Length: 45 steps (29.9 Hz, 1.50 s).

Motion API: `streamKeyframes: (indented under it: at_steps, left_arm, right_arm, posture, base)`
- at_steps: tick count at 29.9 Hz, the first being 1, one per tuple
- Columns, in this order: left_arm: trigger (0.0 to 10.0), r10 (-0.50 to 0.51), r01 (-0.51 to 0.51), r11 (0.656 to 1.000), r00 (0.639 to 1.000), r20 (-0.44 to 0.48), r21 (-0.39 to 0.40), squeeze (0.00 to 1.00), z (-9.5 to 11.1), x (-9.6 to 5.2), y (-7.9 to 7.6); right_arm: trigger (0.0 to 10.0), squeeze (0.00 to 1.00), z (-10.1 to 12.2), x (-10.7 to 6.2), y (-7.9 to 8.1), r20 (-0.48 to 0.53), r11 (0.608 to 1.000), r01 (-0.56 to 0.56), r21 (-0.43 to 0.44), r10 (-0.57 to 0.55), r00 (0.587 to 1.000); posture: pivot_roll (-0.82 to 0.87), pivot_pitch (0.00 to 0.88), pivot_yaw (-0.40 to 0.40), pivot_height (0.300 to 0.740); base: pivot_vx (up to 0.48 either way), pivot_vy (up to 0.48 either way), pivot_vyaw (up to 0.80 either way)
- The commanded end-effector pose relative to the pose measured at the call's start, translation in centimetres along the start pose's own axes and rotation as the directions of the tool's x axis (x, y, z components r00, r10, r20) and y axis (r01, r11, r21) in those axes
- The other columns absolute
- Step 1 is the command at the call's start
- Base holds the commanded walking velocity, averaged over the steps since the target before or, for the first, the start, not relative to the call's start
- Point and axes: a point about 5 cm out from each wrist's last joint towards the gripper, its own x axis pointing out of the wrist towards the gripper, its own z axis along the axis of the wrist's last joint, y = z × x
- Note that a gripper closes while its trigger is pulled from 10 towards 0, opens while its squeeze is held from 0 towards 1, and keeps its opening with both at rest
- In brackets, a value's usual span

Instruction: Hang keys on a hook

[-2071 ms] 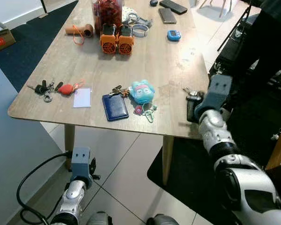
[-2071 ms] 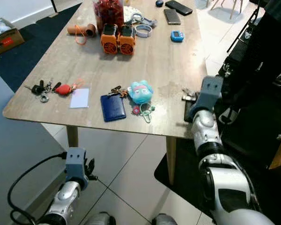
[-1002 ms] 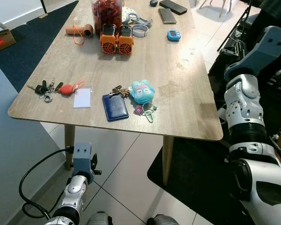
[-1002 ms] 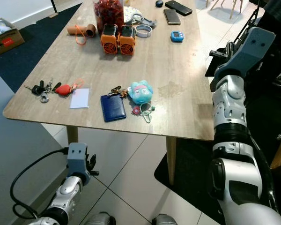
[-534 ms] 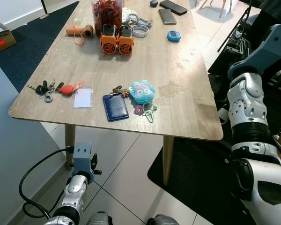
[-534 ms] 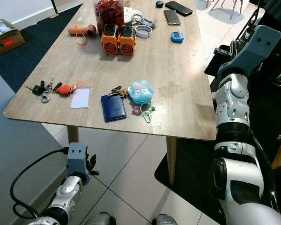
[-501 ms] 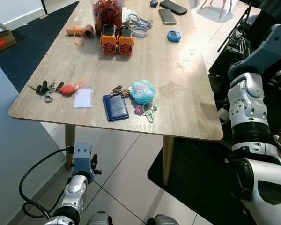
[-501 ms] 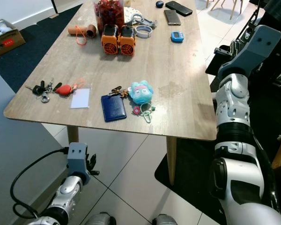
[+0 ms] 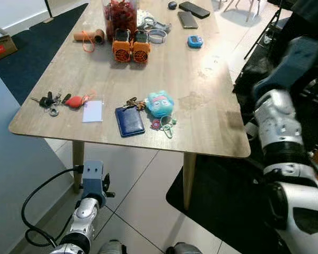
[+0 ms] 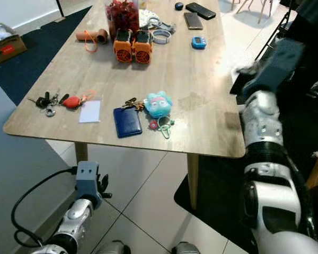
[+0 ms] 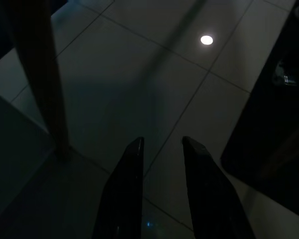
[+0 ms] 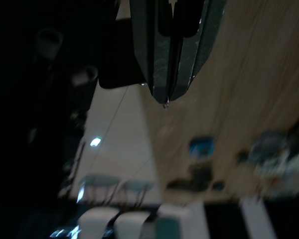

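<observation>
The right gripper (image 12: 165, 97) has its fingers pressed together, something tiny glinting at the tips (too blurred to name), raised off the wooden table's (image 9: 201, 95) right edge. The left gripper (image 11: 162, 149), slightly parted and empty, hangs over floor tiles. Keys (image 9: 49, 100) lie near the table's left edge, beside a white card (image 9: 92, 111).

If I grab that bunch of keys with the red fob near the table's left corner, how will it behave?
The bunch of keys lies sprawled in loose pieces, so it will probably dangle and swing rather than lift as one stiff piece. The keys look like metal, so likely heavy for their size and slippery. The red fob may offer a bulkier grip.
</observation>
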Motion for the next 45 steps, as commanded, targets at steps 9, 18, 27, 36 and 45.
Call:
streamKeyframes:
  at_steps: [9,18,27,36,45]
  left_arm:
    - [10.0,-0.006,0.006,1.0,0.999,-0.04,-0.001,0.0,-1.0,-0.4,-0.3]
    - [10.0,-0.006,0.006,1.0,0.999,-0.042,-0.002,0.0,-1.2,-0.5,-0.3]
    - [10.0,-0.009,0.009,1.0,0.999,-0.039,-0.002,0.0,-1.2,-0.5,-0.4]
    - [10.0,-0.004,0.004,1.0,0.999,-0.034,-0.005,0.0,-1.1,-0.5,-0.3]
    - [10.0,-0.003,0.002,1.0,0.999,-0.036,-0.005,0.0,-1.1,-0.5,-0.1]
  right_arm:
    - [10.0,0.0,-2.5,-0.6,1.3,-0.107,0.998,-0.065,-0.007,0.064,0.992]
    - [10.0,0.0,-3.8,-0.8,2.2,-0.237,0.941,-0.08,0.328,0.164,0.957]
    - [10.0,0.0,-3.9,-1.0,2.6,-0.255,0.943,-0.107,0.314,0.193,0.947]
    - [10.0,0.0,-1.7,-0.6,2.2,-0.143,0.896,-0.111,0.429,0.189,0.972]
    - [10.0,0.0,2.8,-0.6,2.3,0.123,0.953,-0.229,0.199,0.208,0.97]
  posture:
    - [0.08,0.1,-0.053,0.74]
    - [0.08,0.094,-0.054,0.74]
    - [0.08,0.09,-0.054,0.74]
    - [0.09,0.098,-0.055,0.74]
    - [0.09,0.1,-0.053,0.74]
  base:
    - [0.0,0.0,0.0]
    - [0.0,0.0,0.0]
    - [0.0,0.0,0.0]
    - [0.0,0.0,0.0]
    - [0.0,0.0,0.0]
